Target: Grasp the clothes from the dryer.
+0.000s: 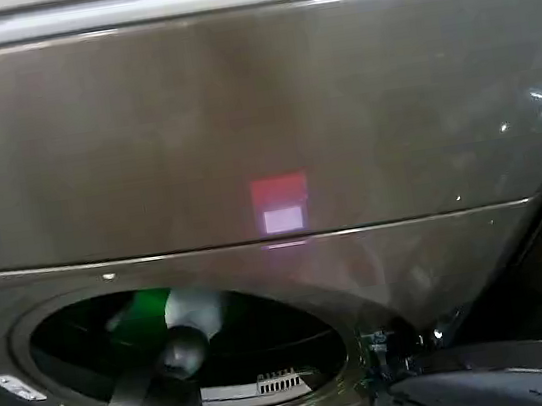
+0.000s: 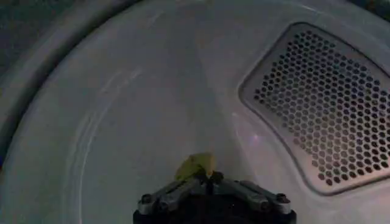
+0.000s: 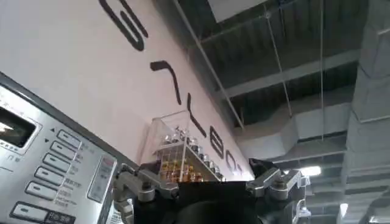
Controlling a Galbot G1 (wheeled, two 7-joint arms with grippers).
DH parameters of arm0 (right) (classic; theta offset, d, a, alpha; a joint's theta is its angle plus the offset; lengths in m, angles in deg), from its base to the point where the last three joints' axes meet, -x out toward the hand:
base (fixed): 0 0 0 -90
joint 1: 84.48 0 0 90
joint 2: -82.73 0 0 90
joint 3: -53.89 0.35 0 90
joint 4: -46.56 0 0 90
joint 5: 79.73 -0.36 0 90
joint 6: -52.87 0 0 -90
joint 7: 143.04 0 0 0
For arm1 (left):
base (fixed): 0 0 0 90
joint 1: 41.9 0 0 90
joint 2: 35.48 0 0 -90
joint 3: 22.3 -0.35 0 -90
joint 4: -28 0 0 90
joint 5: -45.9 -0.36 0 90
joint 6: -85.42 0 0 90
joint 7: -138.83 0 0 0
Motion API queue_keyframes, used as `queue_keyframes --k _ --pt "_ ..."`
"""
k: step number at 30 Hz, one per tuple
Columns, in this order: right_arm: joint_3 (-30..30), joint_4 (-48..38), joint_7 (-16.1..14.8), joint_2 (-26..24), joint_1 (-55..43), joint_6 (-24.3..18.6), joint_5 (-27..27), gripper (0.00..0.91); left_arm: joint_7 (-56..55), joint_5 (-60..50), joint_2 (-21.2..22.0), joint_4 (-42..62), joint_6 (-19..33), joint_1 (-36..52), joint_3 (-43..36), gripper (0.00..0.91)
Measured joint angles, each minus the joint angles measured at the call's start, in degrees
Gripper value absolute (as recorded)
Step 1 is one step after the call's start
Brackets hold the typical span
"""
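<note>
At lower left of the head view, the left arm reaches through the round mouth of the dryer (image 1: 240,126); in its wrist view the left gripper (image 2: 210,181), at lower centre, is clenched on the clothes (image 2: 196,165), a yellow-green wad protruding against the pale drum wall (image 2: 122,109), with the perforated vent panel (image 2: 329,103) at right. The right gripper (image 3: 210,185), jaws spread and empty, points up toward the control panel (image 3: 49,164), evidently parked clear of the door.
</note>
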State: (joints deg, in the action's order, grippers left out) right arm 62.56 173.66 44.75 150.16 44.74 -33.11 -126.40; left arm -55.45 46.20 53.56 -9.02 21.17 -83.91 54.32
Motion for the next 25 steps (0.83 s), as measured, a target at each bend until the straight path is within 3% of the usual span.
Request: queue_keyframes --k 25 --pt "0.76 0.39 -0.44 -0.5 -0.1 1.27 0.39 0.907 0.26 -0.39 0.51 0.71 -0.01 -0.32 -0.79 0.0"
